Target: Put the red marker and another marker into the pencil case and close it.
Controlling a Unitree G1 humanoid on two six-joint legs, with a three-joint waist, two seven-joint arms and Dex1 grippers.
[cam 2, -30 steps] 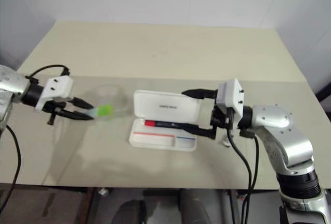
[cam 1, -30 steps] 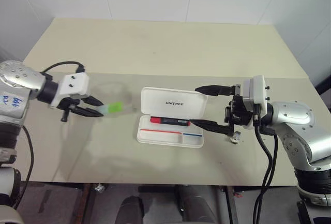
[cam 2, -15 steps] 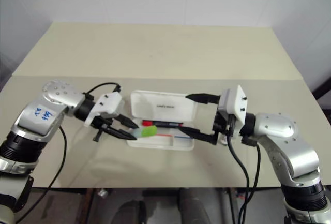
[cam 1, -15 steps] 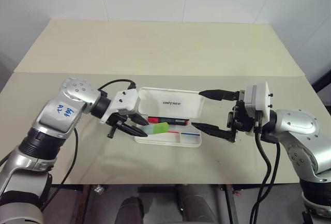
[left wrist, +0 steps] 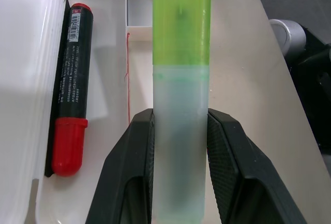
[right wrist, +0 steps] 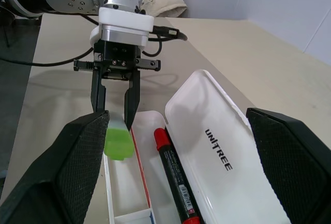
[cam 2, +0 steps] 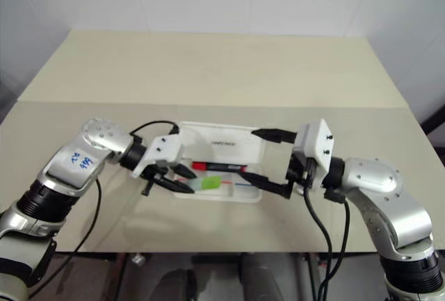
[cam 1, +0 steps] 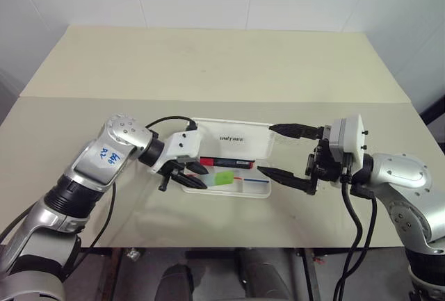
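Hovering: left gripper (cam 1: 197,178) has the stubby pale-green translucent highlighter marker (cam 1: 224,177) over the front trough of the white hard-plastic pencil case (cam 1: 261,191), case lying open on the beige table (cam 1: 208,64).
Left grip: black fingers (left wrist: 135,146) pinched on the frosted barrel, partway closed, green cap end poking out ahead.
Right gripper (cam 1: 286,151): spread as wide as it goes, nothing in it, parked just off the case's right end with one finger near the lid and one near the tray.
Red one: slim black-barrelled marker with the red cap (cam 1: 224,161) is already lying in the back groove, right under the raised lid (cam 1: 236,139).
How I'd do it: lower until the highlighter is nearly lying along the trough, parallel to the red marker, then let go. I reckon dropping it from up here risks it bouncing out or landing across the divider.
Hard to tell: whether the green marker touches the tray floor yet. Near left corner of the case is hidden behind the left gripper.
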